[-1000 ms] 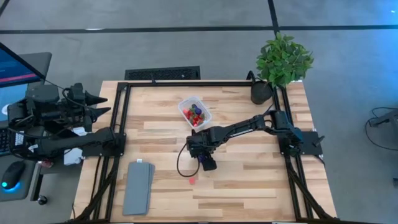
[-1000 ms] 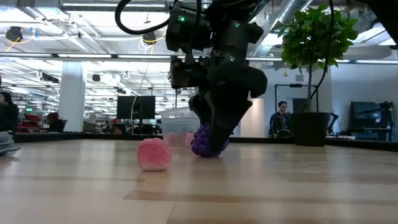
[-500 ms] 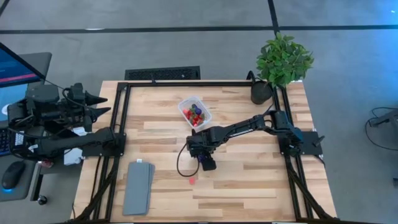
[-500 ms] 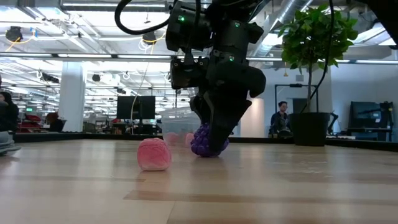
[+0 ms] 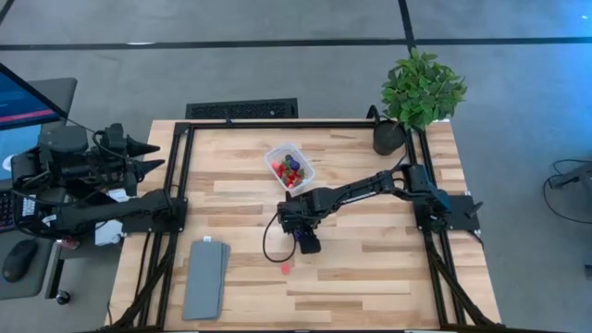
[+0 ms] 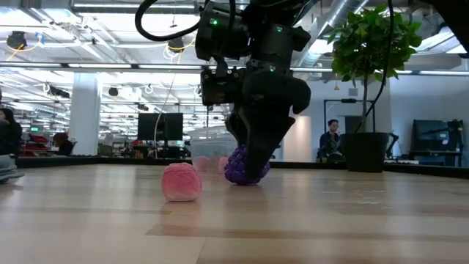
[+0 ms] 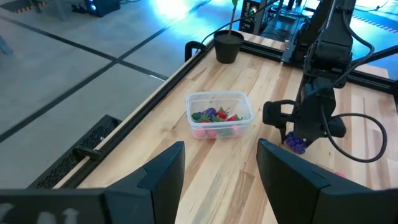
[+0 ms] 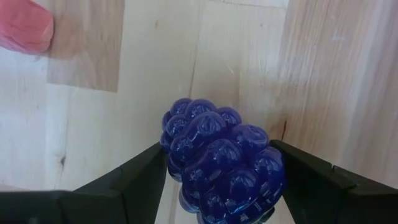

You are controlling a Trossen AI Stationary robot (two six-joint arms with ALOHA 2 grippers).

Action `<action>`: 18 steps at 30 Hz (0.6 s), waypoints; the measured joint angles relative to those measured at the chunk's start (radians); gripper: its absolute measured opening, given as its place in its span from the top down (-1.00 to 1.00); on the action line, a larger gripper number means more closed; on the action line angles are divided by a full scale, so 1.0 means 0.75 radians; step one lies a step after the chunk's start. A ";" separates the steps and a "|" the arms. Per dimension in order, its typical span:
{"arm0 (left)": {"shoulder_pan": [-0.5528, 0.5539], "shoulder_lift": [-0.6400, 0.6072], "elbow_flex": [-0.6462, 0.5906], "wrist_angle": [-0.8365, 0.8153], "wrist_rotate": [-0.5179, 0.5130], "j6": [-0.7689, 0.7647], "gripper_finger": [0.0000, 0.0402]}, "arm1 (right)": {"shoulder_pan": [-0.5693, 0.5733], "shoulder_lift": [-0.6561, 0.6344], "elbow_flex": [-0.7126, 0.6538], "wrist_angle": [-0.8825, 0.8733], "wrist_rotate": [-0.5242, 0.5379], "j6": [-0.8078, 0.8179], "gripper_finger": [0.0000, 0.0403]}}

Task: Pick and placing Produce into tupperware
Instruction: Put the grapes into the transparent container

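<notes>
**Grapes gripped, not yet lifted**

Open office hall behind the wood table point(image 5: 370, 277); a seated person point(image 6: 331, 139) shows far back in the low view, by the plant point(image 5: 421, 88).

We take the tub point(image 5: 290, 166) as landmark. It sits near the table's far edge, clear plastic, with several produce pieces already inside: red, green and purple bits show in the left wrist view point(image 7: 217, 115).

Right gripper point(image 6: 253, 165) is near the tub, on its side away from the far edge, pointing down at the table. Its fingers pinch the grapes point(image 8: 221, 158) from both sides, each pad touching the cluster. In the low view the grapes point(image 6: 242, 167) look to be at or just off the wood; we cannot tell which.

Change over the last second: almost none. Arm pose is the same in the high view, and the grapes sit in the same spot between the fingers. So the grasp looks settled, and we judge the lift is next.

A pink piece point(image 6: 181, 182) lies on the table just beyond the gripper from the tub, untouched. More work remains after the grapes go in.

Left gripper point(image 7: 221, 180) is parked off the table's left side, well apart from the tub, fingers spread, holding nothing.

Risk: the cluster is bumpy, so the grip could slip on the way to the tub.
</notes>
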 joint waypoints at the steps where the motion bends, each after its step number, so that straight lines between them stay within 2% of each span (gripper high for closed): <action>1: 0.000 0.000 0.000 0.000 0.000 0.000 0.06 | -0.001 0.000 0.000 0.000 -0.004 0.009 -0.50; 12: 0.000 0.000 0.000 0.000 0.000 0.000 0.06 | -0.026 -0.011 0.001 0.021 -0.059 0.085 -0.50; 18: 0.000 0.000 0.000 0.000 0.000 0.000 0.06 | -0.038 -0.023 0.013 0.068 -0.145 0.116 -0.50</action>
